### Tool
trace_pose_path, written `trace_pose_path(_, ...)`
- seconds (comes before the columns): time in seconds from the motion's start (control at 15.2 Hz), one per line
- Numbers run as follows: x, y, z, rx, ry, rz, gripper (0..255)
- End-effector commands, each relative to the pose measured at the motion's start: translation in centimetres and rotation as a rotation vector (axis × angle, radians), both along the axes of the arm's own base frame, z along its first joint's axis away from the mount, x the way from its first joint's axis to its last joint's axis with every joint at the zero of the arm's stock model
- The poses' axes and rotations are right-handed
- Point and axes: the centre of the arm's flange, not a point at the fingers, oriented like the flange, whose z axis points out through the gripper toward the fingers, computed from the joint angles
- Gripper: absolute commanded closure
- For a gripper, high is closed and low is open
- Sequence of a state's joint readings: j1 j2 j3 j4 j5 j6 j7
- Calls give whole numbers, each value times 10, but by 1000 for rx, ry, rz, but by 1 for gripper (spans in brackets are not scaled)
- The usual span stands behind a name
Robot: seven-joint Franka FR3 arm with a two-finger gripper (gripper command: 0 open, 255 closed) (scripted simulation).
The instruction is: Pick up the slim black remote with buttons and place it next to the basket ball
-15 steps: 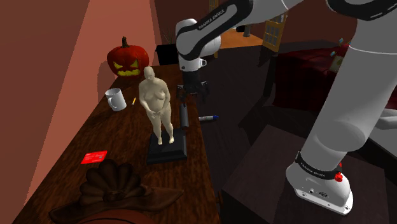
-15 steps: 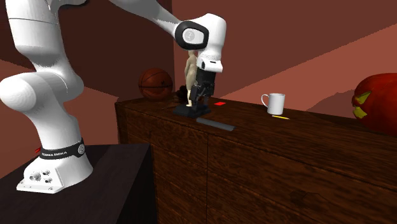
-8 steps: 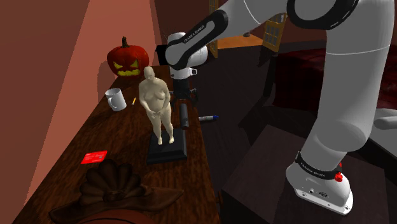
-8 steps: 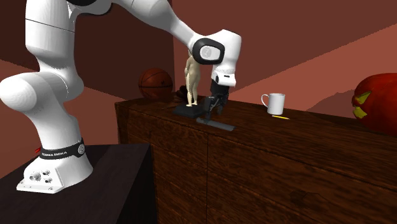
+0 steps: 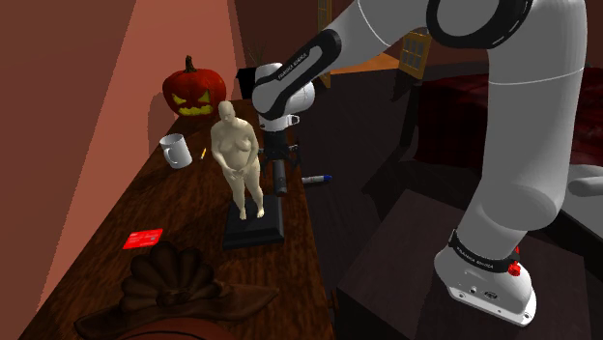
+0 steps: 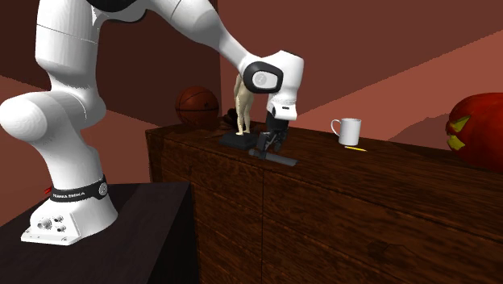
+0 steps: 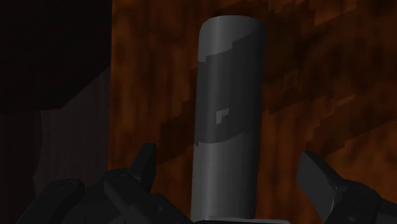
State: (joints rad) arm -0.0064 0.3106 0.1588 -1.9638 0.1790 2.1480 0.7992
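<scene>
Now, going by the second exterior view, from its left to its right:

Stand [image 6: 121, 234]: a dark box at the lower left, with the white arm's base [image 6: 68, 218] on it.
Basketball [image 6: 197, 106]: brown-orange, at the left end of the wooden cabinet [image 6: 338, 202], beyond the figurine.
Figurine [image 6: 241, 105]: a pale nude figure, upright on a flat dark base [image 6: 234, 139], right of the ball.
Gripper [image 7: 229, 160]: low over the cabinet top, pointing down, just right of the figurine's base.
Fingers [image 7: 145, 167]: spread wide, one on each side of the remote, and neither touches it.
Remote [image 6: 278, 158]: slim and dark grey, flat on the top along the front edge, just beside the figurine's base. Its middle lies between the fingers and its ends reach out to the left and right. It is well apart from the ball.
White mug [image 6: 347, 130]: upright, further right and near the wall.
Yellow stick [image 6: 355, 148]: small, flat on the top, just in front of the mug.
Carved pumpkin [image 6: 475, 129]: orange with glowing cuts, at the right end.
</scene>
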Motion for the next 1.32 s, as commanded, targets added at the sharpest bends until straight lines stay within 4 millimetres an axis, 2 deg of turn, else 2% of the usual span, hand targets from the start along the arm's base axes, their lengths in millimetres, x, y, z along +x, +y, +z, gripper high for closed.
trace_pose_path(0.0,0,0,-1,0,0,0,0)
trace_pose_path(0.26,0,0,-1,0,0,0,0)
trace_pose_path(0.33,0,0,-1,0,0,0,255)
trace_pose_path(0.92,0,0,-1,0,0,0,255)
trace_pose_path(1.25,0,0,26,0,0,0,255)
